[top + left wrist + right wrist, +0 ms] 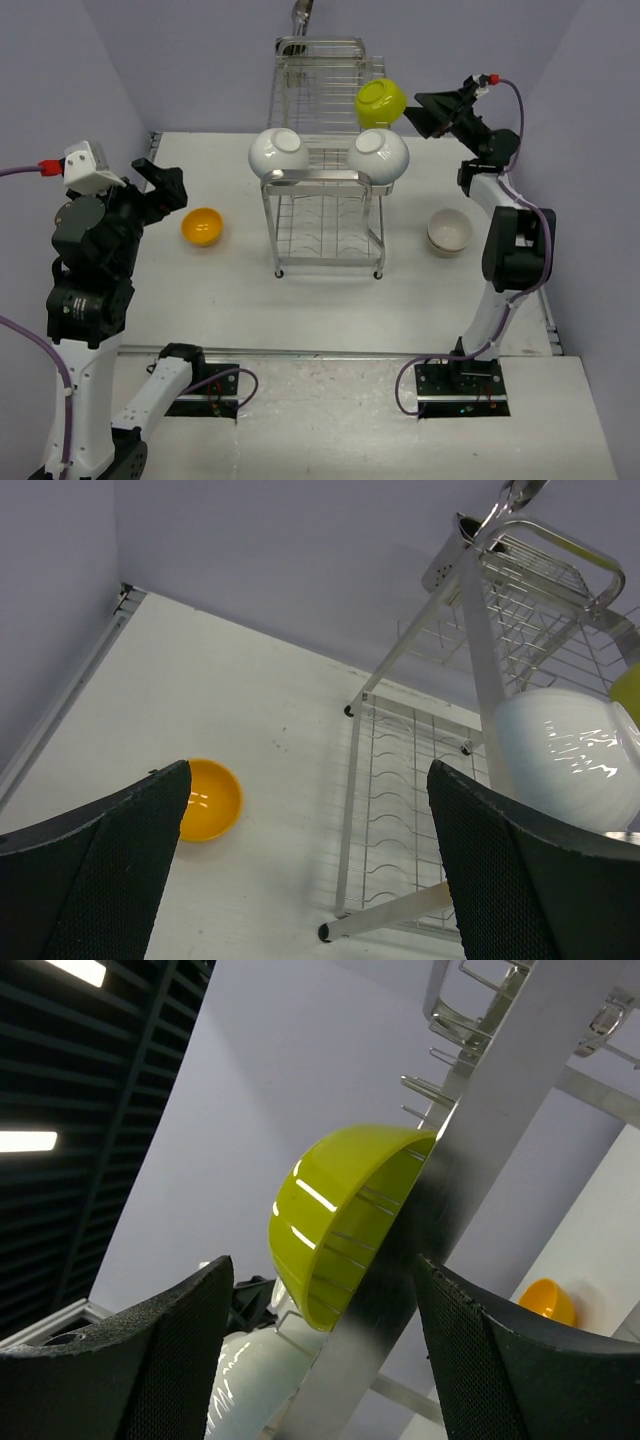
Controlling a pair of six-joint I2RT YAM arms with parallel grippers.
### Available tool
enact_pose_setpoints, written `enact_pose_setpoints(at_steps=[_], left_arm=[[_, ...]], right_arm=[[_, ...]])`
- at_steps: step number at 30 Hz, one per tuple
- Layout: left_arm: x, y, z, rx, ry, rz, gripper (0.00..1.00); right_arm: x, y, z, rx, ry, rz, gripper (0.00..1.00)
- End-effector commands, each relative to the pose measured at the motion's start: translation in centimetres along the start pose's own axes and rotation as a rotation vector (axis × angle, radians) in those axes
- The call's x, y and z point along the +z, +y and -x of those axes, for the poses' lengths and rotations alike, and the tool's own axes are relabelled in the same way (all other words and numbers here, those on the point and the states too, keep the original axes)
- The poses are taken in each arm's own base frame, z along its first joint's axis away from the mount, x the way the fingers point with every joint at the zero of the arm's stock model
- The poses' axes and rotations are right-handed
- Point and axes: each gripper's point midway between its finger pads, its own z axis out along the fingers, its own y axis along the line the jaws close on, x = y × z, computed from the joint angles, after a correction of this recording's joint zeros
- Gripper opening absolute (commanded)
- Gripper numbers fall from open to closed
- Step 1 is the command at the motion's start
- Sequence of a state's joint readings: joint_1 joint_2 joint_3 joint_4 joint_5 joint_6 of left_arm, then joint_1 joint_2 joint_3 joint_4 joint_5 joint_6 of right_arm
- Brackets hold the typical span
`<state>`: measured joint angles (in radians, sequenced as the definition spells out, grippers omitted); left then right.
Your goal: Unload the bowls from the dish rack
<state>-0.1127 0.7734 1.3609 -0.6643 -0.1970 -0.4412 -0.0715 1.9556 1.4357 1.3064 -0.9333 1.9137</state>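
The right gripper (412, 108) is held with its jaws apart and nothing between them, just beside the lime green bowl (381, 101), which is propped on edge on the top tier of the dish rack (325, 215). A left white bowl (279, 152) and a right white bowl (380, 155) are carried at the rack's front. The left gripper (163, 185) is spread wide near the orange bowl (201, 226), which is set on the table (300, 300).
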Motion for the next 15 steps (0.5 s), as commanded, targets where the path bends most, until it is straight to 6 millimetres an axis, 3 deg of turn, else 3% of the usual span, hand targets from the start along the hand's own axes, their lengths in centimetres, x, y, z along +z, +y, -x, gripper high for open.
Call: enact_pose_setpoints(at_steps=[1, 15], left_arm=[[0.5, -0.6, 0.6, 0.02, -0.023, -0.027, 1.0], [1.1, -0.5, -0.3, 0.044, 0.008, -0.025, 1.0]], right_arm=[[0.9, 2.7, -0.5, -0.082, 0.015, 0.111, 0.73], [1.9, 4.6, -1.2, -0.049, 0.07, 0.213, 0.67]])
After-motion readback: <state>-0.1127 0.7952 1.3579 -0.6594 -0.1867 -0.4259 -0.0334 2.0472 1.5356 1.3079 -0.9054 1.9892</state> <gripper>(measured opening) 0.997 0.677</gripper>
